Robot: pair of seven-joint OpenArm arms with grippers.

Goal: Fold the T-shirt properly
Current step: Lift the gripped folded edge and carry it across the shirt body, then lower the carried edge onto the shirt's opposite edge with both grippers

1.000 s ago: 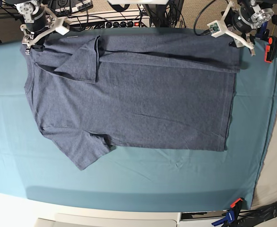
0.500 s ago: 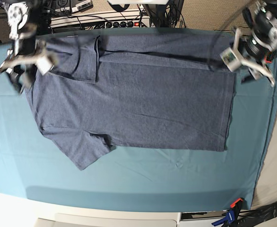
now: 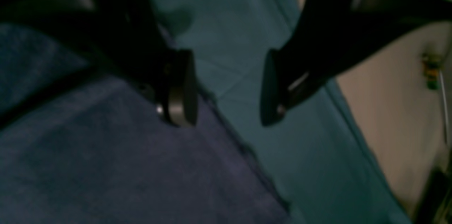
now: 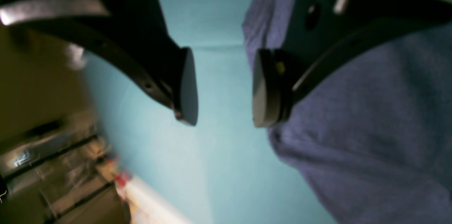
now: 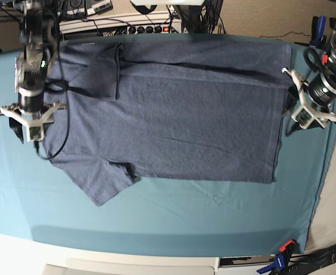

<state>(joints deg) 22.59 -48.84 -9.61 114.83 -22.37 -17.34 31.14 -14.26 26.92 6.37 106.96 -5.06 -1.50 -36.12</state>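
No readable text, labels, or numbers in any view.

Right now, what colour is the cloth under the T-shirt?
Teal; the table cloth shows best in the base view.

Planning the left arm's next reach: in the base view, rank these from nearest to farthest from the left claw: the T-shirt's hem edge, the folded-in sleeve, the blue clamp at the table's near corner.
1. The hem edge of the T-shirt, just beside the left claw on the view's right.
2. The blue clamp, bottom right.
3. The folded-in sleeve, far across at top left.
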